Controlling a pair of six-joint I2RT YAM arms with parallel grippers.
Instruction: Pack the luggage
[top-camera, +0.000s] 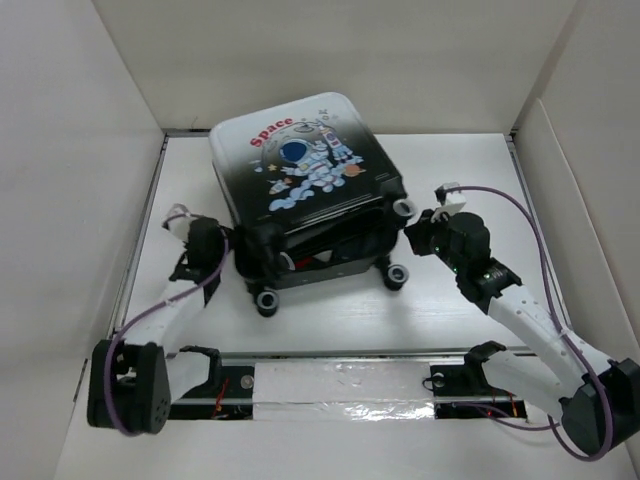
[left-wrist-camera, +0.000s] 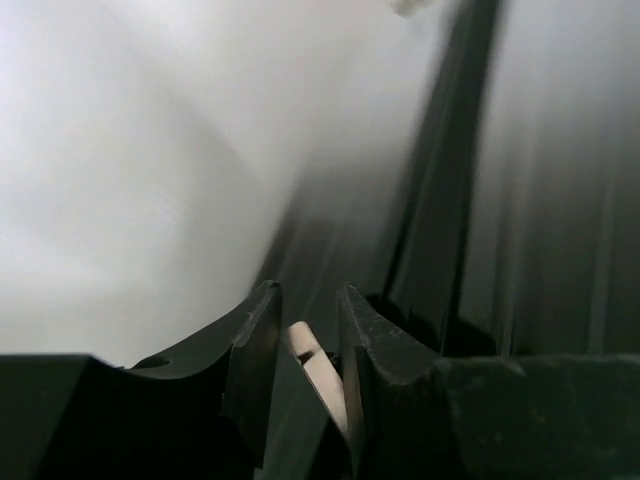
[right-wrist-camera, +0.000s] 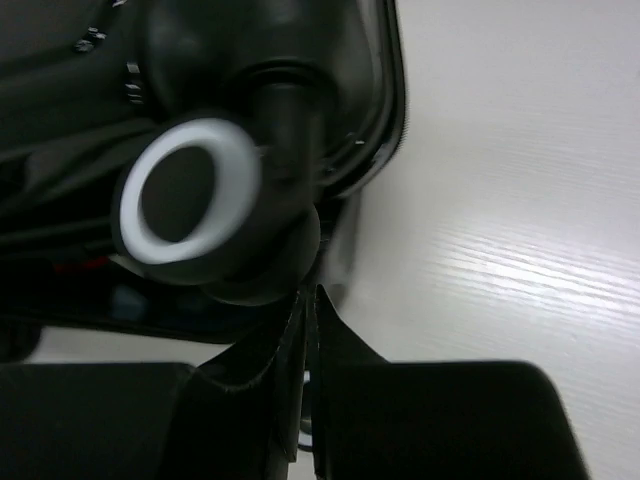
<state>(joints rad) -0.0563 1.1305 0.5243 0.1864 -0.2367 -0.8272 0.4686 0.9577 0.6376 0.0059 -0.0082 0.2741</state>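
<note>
We are looking at a white table (top-camera: 330, 310) that is sitting inside a plain white enclosure. A back wall (top-camera: 340, 60) is rising behind it, and a left wall (top-camera: 60, 200) and a right wall (top-camera: 590, 200) are closing in its sides. Along the near edge a crinkled silvery strip (top-camera: 345, 385) is lying flat, running left to right, with a thin dark line bordering its far side. In the right wrist view the tabletop's faint wood grain is catching the light.
</note>
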